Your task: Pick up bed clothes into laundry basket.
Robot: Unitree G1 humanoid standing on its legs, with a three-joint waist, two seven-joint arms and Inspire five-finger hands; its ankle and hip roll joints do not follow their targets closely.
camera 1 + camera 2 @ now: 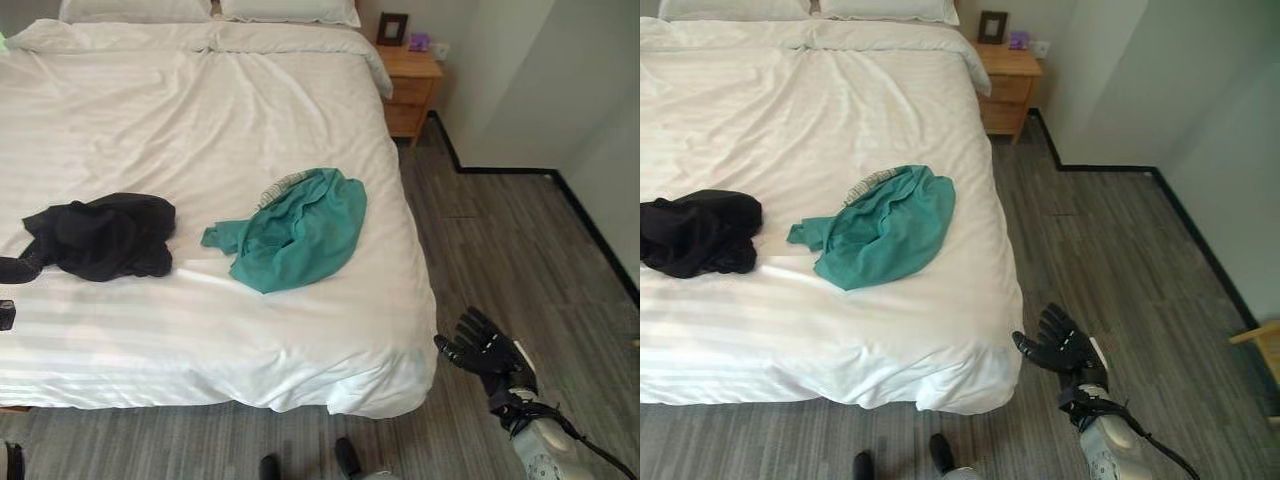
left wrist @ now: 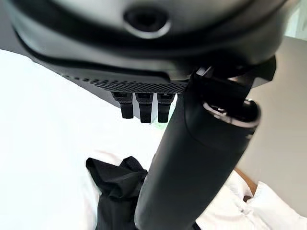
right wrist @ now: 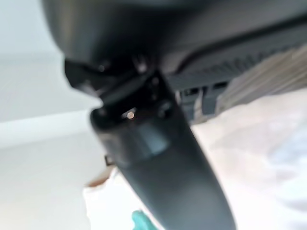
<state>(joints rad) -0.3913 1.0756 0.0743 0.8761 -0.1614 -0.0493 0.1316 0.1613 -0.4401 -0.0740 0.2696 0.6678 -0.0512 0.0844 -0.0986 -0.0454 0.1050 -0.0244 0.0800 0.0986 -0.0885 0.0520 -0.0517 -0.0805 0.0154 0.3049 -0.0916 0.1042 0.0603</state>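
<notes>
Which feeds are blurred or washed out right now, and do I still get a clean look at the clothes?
Right wrist view: smeared, the right hand soft. Left wrist view: sharp on the left hand, but the white sheet glares to blank white beside the black garment. Left eye view: even light, teal garment and black garment clear on the bed.

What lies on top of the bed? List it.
On the white bed: a crumpled teal garment, a black garment beside it, and pillows at the head. Whatever lies beneath the garments is covered.
</notes>
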